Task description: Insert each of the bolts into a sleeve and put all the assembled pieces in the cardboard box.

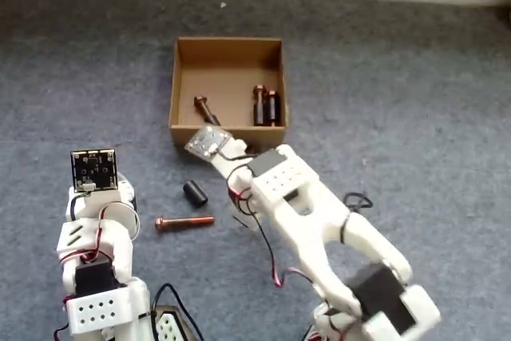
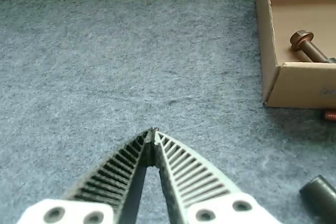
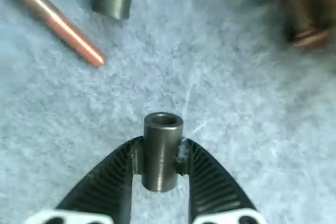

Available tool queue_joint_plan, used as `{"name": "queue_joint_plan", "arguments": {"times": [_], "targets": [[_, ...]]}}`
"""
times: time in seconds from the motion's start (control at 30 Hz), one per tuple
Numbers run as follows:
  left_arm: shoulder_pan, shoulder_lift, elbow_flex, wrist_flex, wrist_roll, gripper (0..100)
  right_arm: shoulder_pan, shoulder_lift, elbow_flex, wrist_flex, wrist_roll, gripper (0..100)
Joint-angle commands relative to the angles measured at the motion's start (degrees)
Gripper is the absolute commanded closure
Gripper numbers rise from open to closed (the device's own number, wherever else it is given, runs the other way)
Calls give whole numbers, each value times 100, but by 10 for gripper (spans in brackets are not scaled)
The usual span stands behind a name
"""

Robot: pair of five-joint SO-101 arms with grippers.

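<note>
Grey worktop [image 1: 415, 101], right arm [image 1: 319, 221] stretched to cardboard box [image 1: 173, 85], right fingers [image 3: 110, 179] clamping a sleeve [image 3: 162, 150], left arm [image 1: 100, 253] folded back, left fingers [image 2: 121, 169] pressed together

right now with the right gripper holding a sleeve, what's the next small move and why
Probably open the left gripper, which is shut and empty, and lower it over the loose bolt lying on the carpet. The right gripper clamps a sleeve with its bore showing, so what it seems to need next is a bolt brought to it.
</note>
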Motion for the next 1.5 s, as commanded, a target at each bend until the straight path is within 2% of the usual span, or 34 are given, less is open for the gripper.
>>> {"name": "queue_joint_plan", "arguments": {"times": [0.0,0.23,0.37,0.5,0.73,0.9,0.97,1.03,1.2,1.33,1.47], "targets": [[-40,-57,-75,-132,-79,993,75,-1560,251,163,-404,994],[-4,-57,-92,-132,-53,993,1086,-3644,1226,136,-1090,994],[505,-57,-101,-105,-53,993,1613,-4514,1727,84,-1292,994],[954,-57,-119,132,-79,994,2360,-5200,2378,-593,-1741,994],[1042,-57,-646,378,-35,994,3064,-5534,3609,-1947,-1925,994],[1042,-57,-796,431,-35,994,3327,-5534,3846,-2352,-1934,994],[1182,-48,-945,844,316,994,3327,-5534,3846,-2360,-1934,994],[1420,-48,-1270,1512,1029,994,3336,-5534,3846,-2360,-1934,994],[2220,22,-2818,2963,2532,994,3336,-5525,3846,-2369,-1934,994],[2642,31,-3574,3209,3314,994,3345,-5525,3855,-2369,-1934,994],[2914,40,-3600,3218,3657,993,3345,-5525,3864,-2369,-1934,994]]}}
